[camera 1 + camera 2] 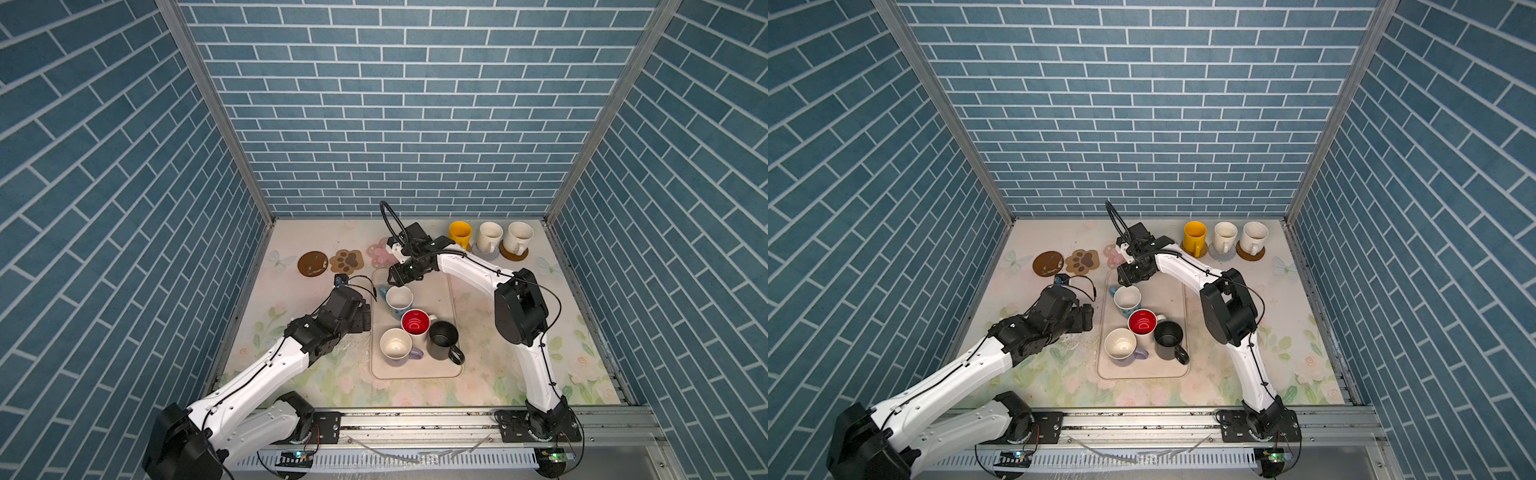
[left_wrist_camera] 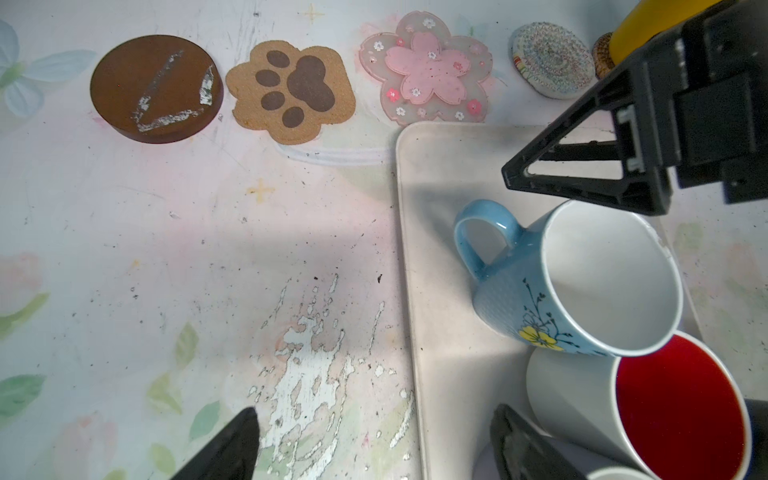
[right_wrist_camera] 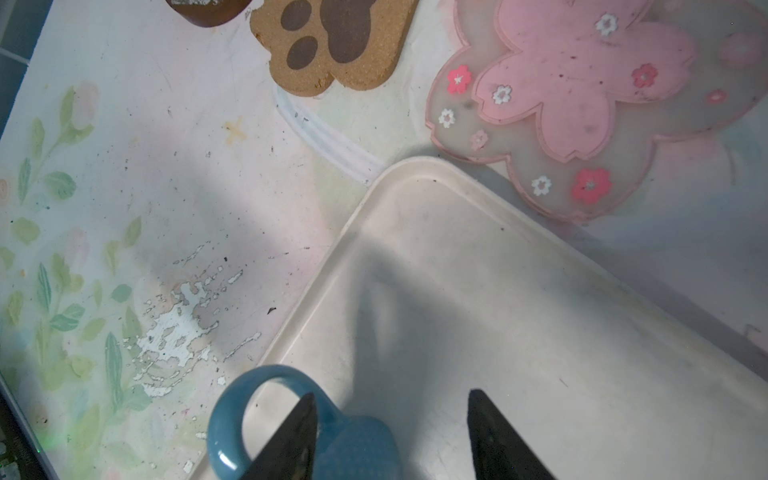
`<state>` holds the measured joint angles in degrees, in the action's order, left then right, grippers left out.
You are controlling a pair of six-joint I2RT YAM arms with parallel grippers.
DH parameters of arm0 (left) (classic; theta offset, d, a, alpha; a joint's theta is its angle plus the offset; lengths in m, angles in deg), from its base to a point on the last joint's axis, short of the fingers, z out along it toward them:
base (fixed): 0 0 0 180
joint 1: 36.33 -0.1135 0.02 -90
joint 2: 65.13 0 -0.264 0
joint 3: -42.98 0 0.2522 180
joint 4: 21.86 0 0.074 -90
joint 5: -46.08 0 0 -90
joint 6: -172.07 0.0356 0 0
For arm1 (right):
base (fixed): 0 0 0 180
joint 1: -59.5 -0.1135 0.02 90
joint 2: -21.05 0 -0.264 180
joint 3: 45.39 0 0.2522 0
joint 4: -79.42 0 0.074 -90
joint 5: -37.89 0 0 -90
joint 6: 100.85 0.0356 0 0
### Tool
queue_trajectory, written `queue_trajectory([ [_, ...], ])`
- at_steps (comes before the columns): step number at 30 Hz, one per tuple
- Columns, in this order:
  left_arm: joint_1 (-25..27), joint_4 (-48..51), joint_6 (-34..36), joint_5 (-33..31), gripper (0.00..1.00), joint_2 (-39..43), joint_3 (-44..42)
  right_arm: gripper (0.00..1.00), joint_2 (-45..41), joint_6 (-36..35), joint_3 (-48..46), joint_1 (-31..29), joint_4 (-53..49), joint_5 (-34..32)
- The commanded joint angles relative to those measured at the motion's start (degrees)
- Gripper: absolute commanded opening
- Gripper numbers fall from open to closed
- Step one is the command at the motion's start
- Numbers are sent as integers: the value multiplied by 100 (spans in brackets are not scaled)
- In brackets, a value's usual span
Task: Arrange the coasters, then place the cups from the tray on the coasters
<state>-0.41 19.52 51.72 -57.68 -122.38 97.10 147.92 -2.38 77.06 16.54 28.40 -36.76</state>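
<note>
The right gripper (image 3: pixel 390 392) above the light blue cup (image 2: pixel 511 299)
Its jaws stand apart; the left gripper (image 2: pixel 374 409) likewise (at the left rim of the tray (image 2: pixel 440 374)).

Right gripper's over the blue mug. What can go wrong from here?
1. The light blue mug crowds the red-inside mug; closing the right gripper could knock it.
2. The left gripper hangs open across the tray rim, near that mug's handle: the two could clash.
</note>
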Motion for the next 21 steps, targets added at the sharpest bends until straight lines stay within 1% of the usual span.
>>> queue_trajectory([
  [1, 3, 279, 108, -129, 89, 75, 138, 58, 243, -331, 304, -81, -425, -98],
  [6, 4, 275, 228, -84, 87, 17, 162, 58, 251, -276, 458, -99, -431, -236],
  [10, -19, 228, 407, 66, 83, -254, 398, 58, 220, -284, 632, -72, -458, -417],
  [13, -160, 232, 520, 379, 79, -631, 775, 59, 133, -255, 763, -43, -482, -513],
  [16, -217, 335, 623, 447, 78, -1085, 1257, 59, -80, -152, 697, 19, -385, -639],
  [21, -394, 513, 750, 501, 75, -1984, 2046, 62, -797, 52, 121, 242, -54, -818],
])
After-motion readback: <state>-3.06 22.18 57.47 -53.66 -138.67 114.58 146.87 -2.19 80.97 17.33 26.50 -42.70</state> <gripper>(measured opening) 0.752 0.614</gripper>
